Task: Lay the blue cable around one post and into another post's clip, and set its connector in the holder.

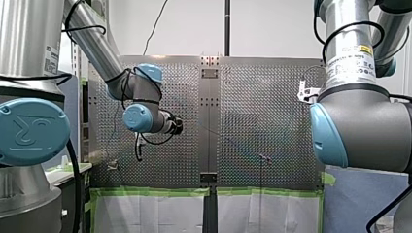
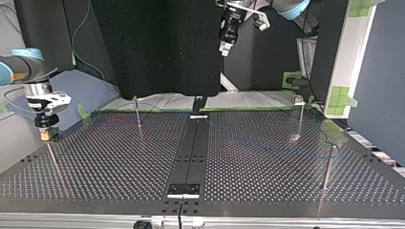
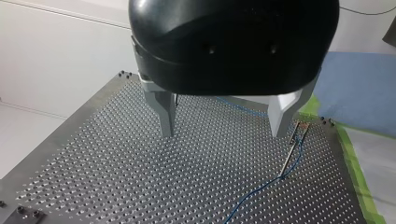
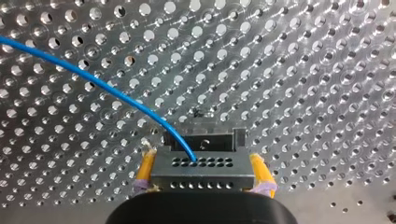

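My right gripper [image 4: 204, 164] has yellow pads [image 4: 146, 167] and is shut on the grey connector block [image 4: 201, 176], close above the perforated table. The blue cable [image 4: 93, 80] leaves the block's top face and curves away over the holes. In the top view my right gripper [image 2: 47, 131] hangs at the left, just above a thin post [image 2: 52, 160]. My left gripper [image 3: 224, 133] stands open and empty high over the table; in the top view my left gripper [image 2: 224, 44] is up at the back. Ahead of it the cable [image 3: 261, 189] runs past a post with a clip [image 3: 299, 133].
More thin posts [image 2: 137, 113] [image 2: 300, 117] [image 2: 328, 167] stand on the table [image 2: 267, 191]. A black centre strip [image 2: 193, 148] ends in a small bracket [image 2: 184, 190] at the near edge. Green tape lines the far edge.
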